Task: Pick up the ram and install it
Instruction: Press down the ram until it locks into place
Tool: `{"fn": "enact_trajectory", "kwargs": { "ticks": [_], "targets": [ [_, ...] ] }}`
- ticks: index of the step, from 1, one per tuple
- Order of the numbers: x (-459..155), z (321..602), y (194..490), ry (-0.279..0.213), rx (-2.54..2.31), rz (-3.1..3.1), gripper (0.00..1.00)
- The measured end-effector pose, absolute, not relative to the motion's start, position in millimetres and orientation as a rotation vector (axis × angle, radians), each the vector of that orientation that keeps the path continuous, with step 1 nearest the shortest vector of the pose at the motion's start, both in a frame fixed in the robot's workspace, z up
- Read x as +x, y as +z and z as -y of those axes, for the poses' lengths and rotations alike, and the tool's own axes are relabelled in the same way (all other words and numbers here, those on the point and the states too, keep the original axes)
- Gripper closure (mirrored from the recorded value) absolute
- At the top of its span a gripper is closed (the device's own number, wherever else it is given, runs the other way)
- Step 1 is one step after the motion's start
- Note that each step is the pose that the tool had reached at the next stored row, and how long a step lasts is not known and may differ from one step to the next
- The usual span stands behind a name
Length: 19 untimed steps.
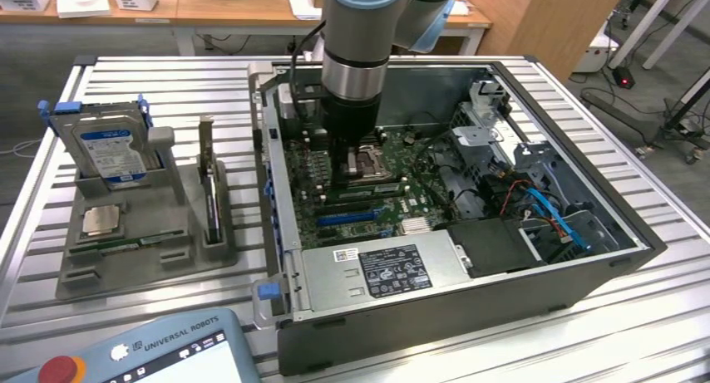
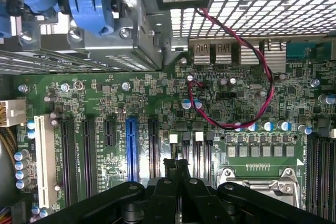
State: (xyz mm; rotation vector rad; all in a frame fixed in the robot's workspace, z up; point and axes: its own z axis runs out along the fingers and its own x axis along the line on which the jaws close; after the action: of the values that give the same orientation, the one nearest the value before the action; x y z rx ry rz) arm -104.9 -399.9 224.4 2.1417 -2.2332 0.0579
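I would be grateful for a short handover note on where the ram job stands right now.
Gripper: shut, holding nothing, low inside the open black computer case, over the green motherboard near the silver processor socket.
Ram: the long, thin green circuit-board stick appears to stand in a slot on the motherboard, under the gripper.
Done: the ram is picked up and placed in its slot.
Left: pressing the ram fully down into its slot, then moving the gripper away.
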Motion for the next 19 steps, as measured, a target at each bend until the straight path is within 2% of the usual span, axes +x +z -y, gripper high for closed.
{"fn": "enact_trajectory", "kwargs": {
  "ticks": [7, 19],
  "targets": [
    [-105.2, 399.9, 221.6, 0.058, 2.141, 2.233, 0.9],
    [-104.0, 399.9, 235.8, 0.022, 2.143, 2.233, 0.9]
  ]
}}
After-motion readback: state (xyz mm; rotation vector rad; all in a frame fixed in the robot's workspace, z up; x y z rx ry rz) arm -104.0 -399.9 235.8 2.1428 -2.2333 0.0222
